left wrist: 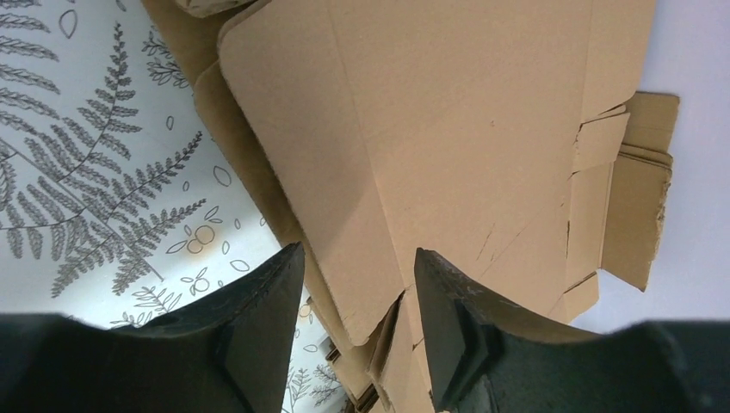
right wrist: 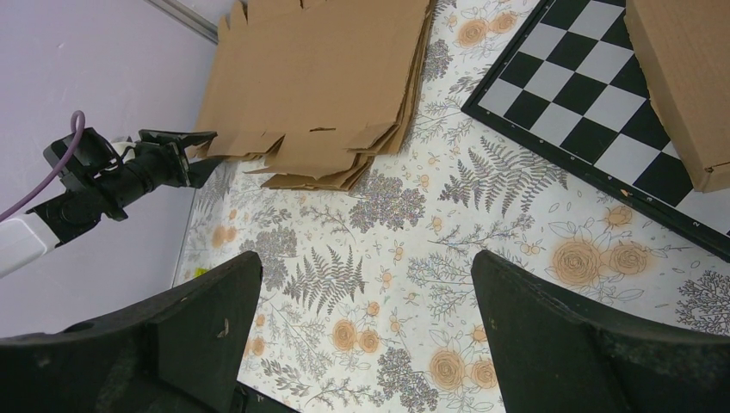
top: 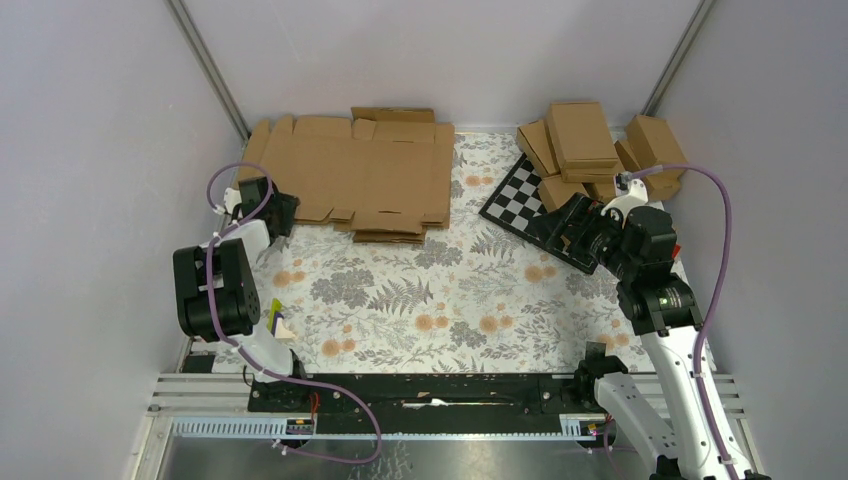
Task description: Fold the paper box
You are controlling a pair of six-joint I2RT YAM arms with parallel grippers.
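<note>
Cardboard of this kind is judged light and stiff across its panels, yet ready to bend along the scored creases and easily crushed or torn at the thin tabs. The paper box (top: 365,170) is seen as the top flat sheet of a stack of blanks (top: 385,235) at the far left of the counter (top: 420,300), not yet folded. The left end effector (left wrist: 357,258) is held at the stack's near left corner, its jaws apart, with a rounded corner of cardboard just beyond the tips; no contact with the sheet can be made out. The right end effector (right wrist: 366,267) is held released, jaws spread wide, above the patterned cloth near a checkered board (top: 520,195) and a pile of finished boxes (top: 590,150). A hold on a broad side flap near the edge is judged safest, since one sheet must be parted from those beneath, and a smooth face may slip under a light pinch.
</note>
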